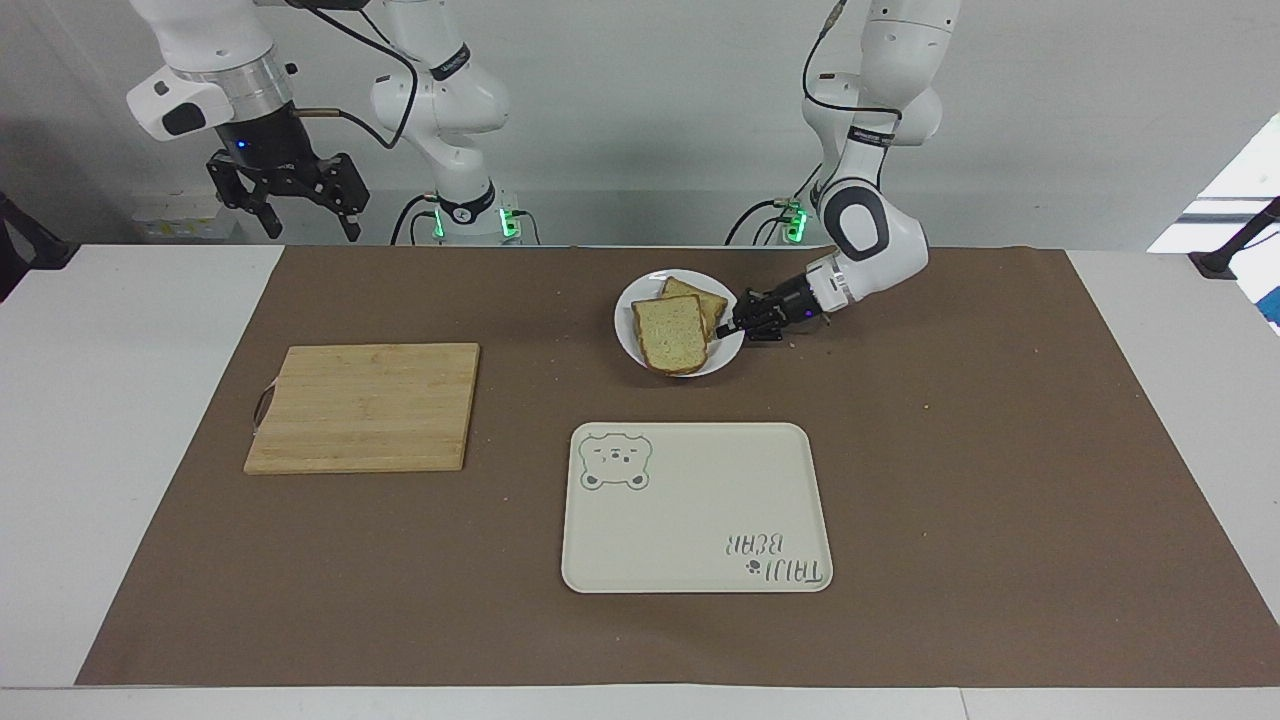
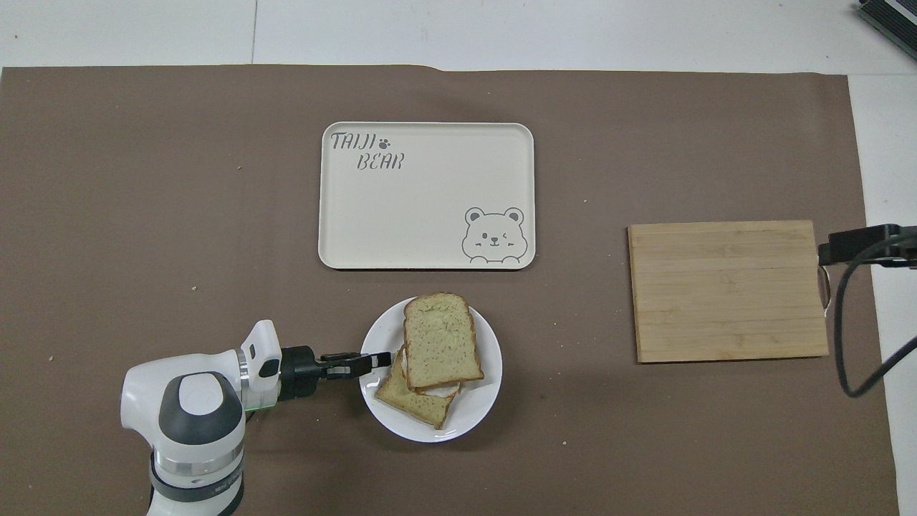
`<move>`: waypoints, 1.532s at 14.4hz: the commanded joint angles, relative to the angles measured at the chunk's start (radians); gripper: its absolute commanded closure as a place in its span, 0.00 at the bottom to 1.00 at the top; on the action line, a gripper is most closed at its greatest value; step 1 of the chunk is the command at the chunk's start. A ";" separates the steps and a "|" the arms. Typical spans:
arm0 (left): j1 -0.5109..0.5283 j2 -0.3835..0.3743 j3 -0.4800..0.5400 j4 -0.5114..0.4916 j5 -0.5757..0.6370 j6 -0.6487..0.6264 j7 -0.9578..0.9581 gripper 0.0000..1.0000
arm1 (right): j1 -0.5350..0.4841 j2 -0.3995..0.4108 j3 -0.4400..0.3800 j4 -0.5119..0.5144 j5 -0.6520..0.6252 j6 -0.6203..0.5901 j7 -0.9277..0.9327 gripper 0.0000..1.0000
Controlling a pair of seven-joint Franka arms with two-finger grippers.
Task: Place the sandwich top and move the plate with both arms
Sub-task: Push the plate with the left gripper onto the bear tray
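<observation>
The white plate point(image 1: 628, 320) point(image 2: 473, 423) sits between the robots and the tray, level with the middle of it. On it the pale sandwich top point(image 1: 672, 333) point(image 2: 440, 340) lies over a browner slice point(image 1: 703, 297) point(image 2: 408, 398), skewed so the lower slice's corner sticks out. My left gripper point(image 1: 728, 327) point(image 2: 383, 358) reaches in low from the side and is shut on the plate's rim. A shadow shows under the plate's edge. My right gripper point(image 1: 305, 215) hangs open and high at the right arm's end of the table, holding nothing.
A cream tray point(image 1: 690, 520) point(image 2: 430, 215) with a bear drawing lies farther from the robots than the plate. A wooden cutting board point(image 1: 365, 405) point(image 2: 727, 290) rests toward the right arm's end. Crumbs dot the brown mat.
</observation>
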 commanded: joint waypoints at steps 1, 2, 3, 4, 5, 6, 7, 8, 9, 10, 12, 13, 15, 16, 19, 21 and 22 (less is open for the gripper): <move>0.077 0.024 0.000 0.093 -0.009 -0.082 -0.070 1.00 | -0.007 -0.007 0.003 -0.003 -0.002 -0.008 -0.026 0.00; 0.079 0.063 0.000 0.156 -0.006 -0.076 -0.107 1.00 | -0.007 -0.007 0.003 -0.003 -0.002 -0.008 -0.026 0.00; 0.081 0.107 0.000 0.228 -0.005 -0.064 -0.165 1.00 | -0.007 -0.007 0.003 -0.003 -0.002 -0.008 -0.026 0.00; 0.081 0.145 0.000 0.301 0.000 -0.061 -0.222 1.00 | -0.007 -0.007 0.003 -0.003 -0.002 -0.008 -0.026 0.00; 0.081 0.178 0.000 0.357 0.004 -0.033 -0.271 1.00 | -0.007 -0.007 0.003 -0.003 -0.002 -0.008 -0.026 0.00; 0.081 0.204 -0.003 0.395 0.020 0.022 -0.311 1.00 | -0.007 -0.007 0.003 -0.003 -0.002 -0.008 -0.026 0.00; 0.079 0.233 -0.005 0.432 0.033 0.060 -0.337 1.00 | -0.007 -0.007 0.003 -0.003 -0.002 -0.008 -0.026 0.00; 0.070 0.277 -0.009 0.463 0.043 0.098 -0.360 1.00 | -0.007 -0.007 0.003 -0.003 -0.002 -0.008 -0.026 0.00; 0.074 0.329 -0.012 0.501 0.049 0.128 -0.362 1.00 | -0.007 -0.007 0.003 -0.003 -0.002 -0.008 -0.026 0.00; 0.076 0.374 -0.012 0.542 0.053 0.134 -0.360 1.00 | -0.007 -0.007 0.003 -0.003 -0.002 -0.008 -0.026 0.00; 0.082 0.413 -0.012 0.606 0.053 0.163 -0.366 1.00 | -0.007 -0.007 0.003 -0.003 -0.002 -0.008 -0.026 0.00; 0.081 0.419 -0.014 0.613 0.055 0.186 -0.368 1.00 | -0.007 -0.007 0.003 -0.003 -0.002 -0.008 -0.026 0.00; 0.071 0.466 -0.014 0.673 0.056 0.227 -0.374 1.00 | -0.007 -0.007 0.003 -0.003 -0.002 -0.008 -0.026 0.00; 0.068 0.503 -0.017 0.714 0.075 0.243 -0.392 1.00 | -0.007 -0.007 0.003 -0.003 -0.002 -0.008 -0.026 0.00; 0.068 0.555 -0.049 0.761 0.167 0.333 -0.431 1.00 | -0.007 -0.007 0.003 -0.003 -0.002 -0.008 -0.026 0.00; 0.038 0.557 -0.054 0.758 0.172 0.361 -0.437 1.00 | -0.007 -0.007 0.003 -0.003 -0.002 -0.008 -0.026 0.00; 0.029 0.555 -0.054 0.758 0.178 0.382 -0.437 1.00 | -0.007 -0.007 0.003 -0.003 -0.002 -0.008 -0.026 0.00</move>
